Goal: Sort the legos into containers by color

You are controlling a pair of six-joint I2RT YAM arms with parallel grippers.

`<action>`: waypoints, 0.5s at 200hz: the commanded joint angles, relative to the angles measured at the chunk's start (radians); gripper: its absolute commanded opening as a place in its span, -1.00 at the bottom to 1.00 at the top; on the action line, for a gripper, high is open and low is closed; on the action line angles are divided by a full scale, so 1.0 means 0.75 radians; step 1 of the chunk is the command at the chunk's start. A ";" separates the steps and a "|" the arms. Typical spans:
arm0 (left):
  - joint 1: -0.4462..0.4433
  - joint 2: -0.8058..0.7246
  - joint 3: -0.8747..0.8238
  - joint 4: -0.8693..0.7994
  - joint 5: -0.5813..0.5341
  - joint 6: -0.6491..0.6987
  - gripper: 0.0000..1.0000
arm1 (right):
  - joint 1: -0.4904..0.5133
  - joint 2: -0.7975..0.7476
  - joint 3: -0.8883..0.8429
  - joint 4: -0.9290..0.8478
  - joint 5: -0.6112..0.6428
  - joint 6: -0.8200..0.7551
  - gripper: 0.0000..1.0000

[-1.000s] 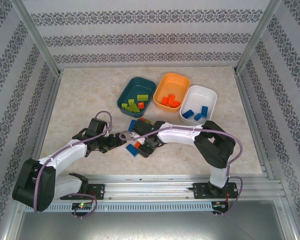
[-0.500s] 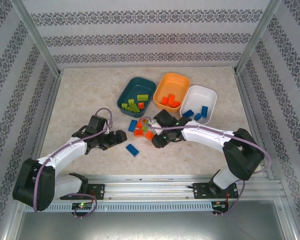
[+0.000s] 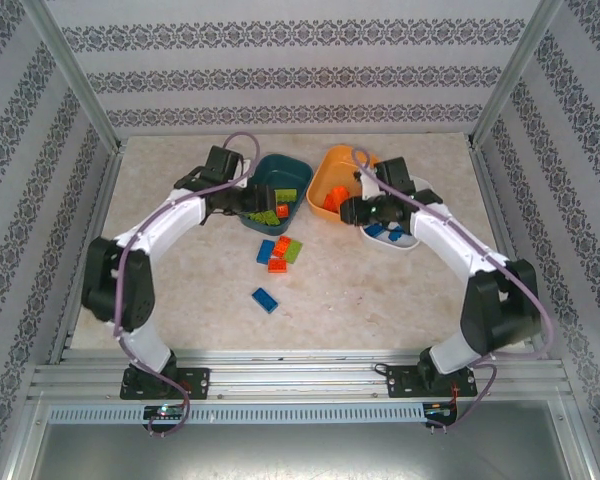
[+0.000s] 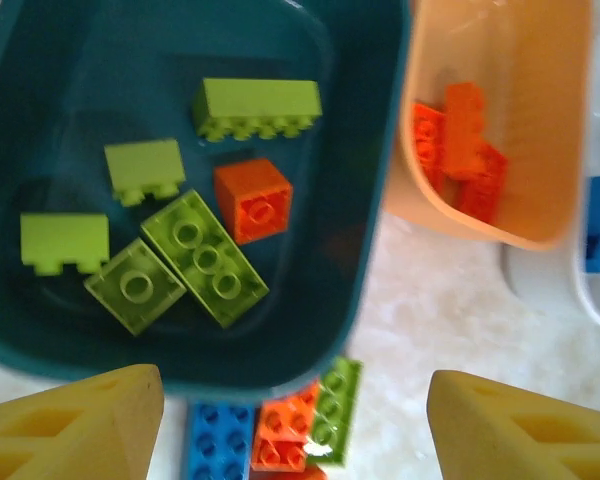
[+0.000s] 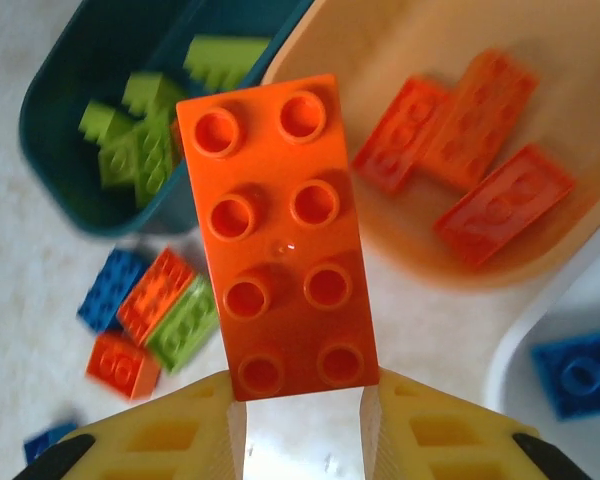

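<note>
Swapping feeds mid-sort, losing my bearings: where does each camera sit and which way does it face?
Top external: above, behind the bases, looking down on the table; shows left gripper, right gripper.
Left wrist: looks down into the dark teal tray; its open fingers below.
Right wrist: looks down past the orange-red brick its fingers clamp, toward the orange tray.
Shared: both wrist views catch both trays, the loose bricks.

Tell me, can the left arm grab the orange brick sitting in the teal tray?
Probably yes. The open left end effector hangs right above the teal tray, and nothing covers the orange brick, though green bricks lie close beside it.
</note>
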 commanded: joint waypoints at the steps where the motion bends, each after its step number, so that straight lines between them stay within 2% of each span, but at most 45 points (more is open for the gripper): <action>1: 0.013 0.139 0.140 -0.168 -0.154 0.078 0.40 | -0.060 0.158 0.128 0.019 -0.004 0.044 -0.26; 11: 0.019 0.173 0.179 -0.176 -0.226 0.065 0.43 | -0.074 0.244 0.217 0.005 0.010 0.036 -0.06; 29: 0.030 0.197 0.229 -0.173 -0.327 0.088 0.45 | -0.074 0.344 0.341 -0.035 0.043 0.025 0.17; 43: 0.038 0.207 0.260 -0.169 -0.391 0.140 0.46 | -0.058 0.361 0.374 -0.022 0.055 0.033 0.18; 79: 0.059 0.309 0.375 -0.213 -0.462 0.273 0.46 | 0.086 0.392 0.493 -0.101 0.144 -0.014 0.19; 100: 0.073 0.376 0.425 -0.220 -0.468 0.312 0.46 | 0.151 0.424 0.546 -0.094 0.087 0.023 0.19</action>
